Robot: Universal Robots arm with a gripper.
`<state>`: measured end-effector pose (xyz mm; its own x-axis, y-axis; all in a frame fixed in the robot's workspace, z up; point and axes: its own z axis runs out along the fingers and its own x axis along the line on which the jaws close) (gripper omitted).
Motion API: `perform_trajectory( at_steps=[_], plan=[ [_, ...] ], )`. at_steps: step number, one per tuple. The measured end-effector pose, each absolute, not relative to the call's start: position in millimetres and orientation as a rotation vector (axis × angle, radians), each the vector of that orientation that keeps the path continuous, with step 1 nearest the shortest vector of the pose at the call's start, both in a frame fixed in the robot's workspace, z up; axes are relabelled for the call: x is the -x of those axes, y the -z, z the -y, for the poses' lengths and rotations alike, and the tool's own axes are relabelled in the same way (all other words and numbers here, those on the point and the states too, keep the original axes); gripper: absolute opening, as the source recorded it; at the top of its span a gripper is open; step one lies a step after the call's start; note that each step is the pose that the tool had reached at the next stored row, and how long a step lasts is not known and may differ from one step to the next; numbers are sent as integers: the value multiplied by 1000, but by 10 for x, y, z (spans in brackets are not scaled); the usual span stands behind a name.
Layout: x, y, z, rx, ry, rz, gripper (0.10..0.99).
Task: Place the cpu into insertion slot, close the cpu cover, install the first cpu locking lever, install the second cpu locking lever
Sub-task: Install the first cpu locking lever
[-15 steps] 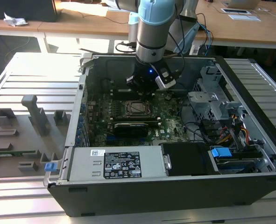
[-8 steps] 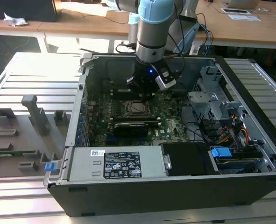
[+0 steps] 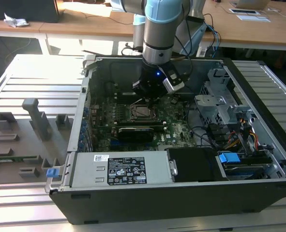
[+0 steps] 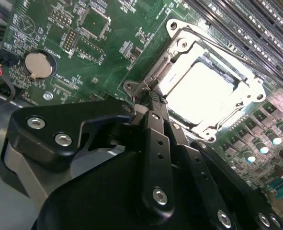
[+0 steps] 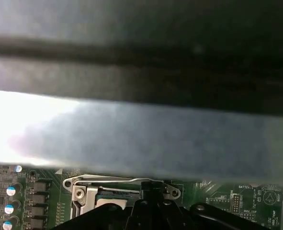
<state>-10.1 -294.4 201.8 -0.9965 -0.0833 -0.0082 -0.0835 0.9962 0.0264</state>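
While the arm hangs down inside the open PC case (image 3: 259, 159) on the slatted table (image 3: 31, 77), the gripper (image 3: 150, 98) sits low over the green motherboard (image 3: 176, 130), just at the 12 o'clock edge of the insertion slot (image 3: 142, 112) in the exterior view. Fingers (image 4: 155, 103) look pinched together w/ tips meeting at the socket's metal frame, right by a thin locking lever (image 5: 112, 180); can't tell if they actually grip that wire or just touch it. The cpu (image 4: 198, 93) lies flat in the slot, silver top glaring bright, and the cpu cover (image 4: 179, 45) is down around it, frame hugging the chip's edges. A round coin battery (image 4: 38, 65) sits on the board well apart from the socket. Approx. 6 o'clock of the slot in the exterior view runs a long black slatted block (image 3: 138, 131), and further toward 6 the grey power supply (image 3: 118, 169) w/ stickers.
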Motion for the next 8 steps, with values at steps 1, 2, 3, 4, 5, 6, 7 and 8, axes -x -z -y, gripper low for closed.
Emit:
perform_trajectory(
  at_steps=[1,2,3,4,5,6,7,8],
  plan=[
    [99,-2017,2944,131,-35,-3132,106],
    [97,-2016,2944,131,-29,-3132,106],
    [96,-2016,2944,131,-27,-3132,106],
    [96,-2018,2944,131,-27,-3132,106],
    [96,-2027,2943,131,-28,-3131,106],
    [93,-2047,2939,131,-31,-3130,106],
    [94,-2086,2940,131,-29,-3131,106],
    [96,-2156,2943,131,-27,-3132,106]
  ],
)
